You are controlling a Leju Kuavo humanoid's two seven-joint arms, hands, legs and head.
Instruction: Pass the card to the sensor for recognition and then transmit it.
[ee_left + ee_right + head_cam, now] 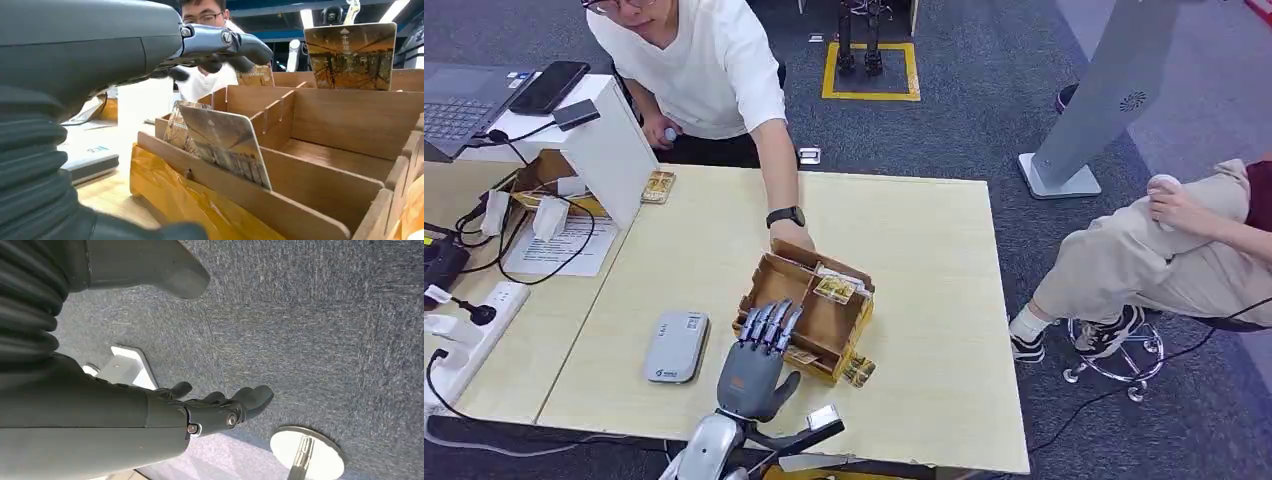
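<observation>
A partitioned wooden box (pixel 824 322) sits mid-table with cards in it. One card (pixel 227 145) leans in the slot nearest my left hand, and the same card (pixel 801 356) lies by my fingertips in the head view. Another card (pixel 351 56) stands at the box's far wall (pixel 835 289). My left hand (pixel 759 362) hovers over the box's near edge with fingers (pixel 225 44) stretched out and holding nothing. The grey card sensor (pixel 676 347) lies flat left of the box. My right hand (pixel 220 407) hangs over the carpet, fingers loosely apart, holding nothing.
A person in a white shirt reaches across the table, a hand (pixel 790 234) on the box's far edge. A white stand (pixel 609 150), cables and a power strip (pixel 469 330) crowd the left. A seated person (pixel 1164 255) is at the right. A loose card (pixel 860 370) lies by the box.
</observation>
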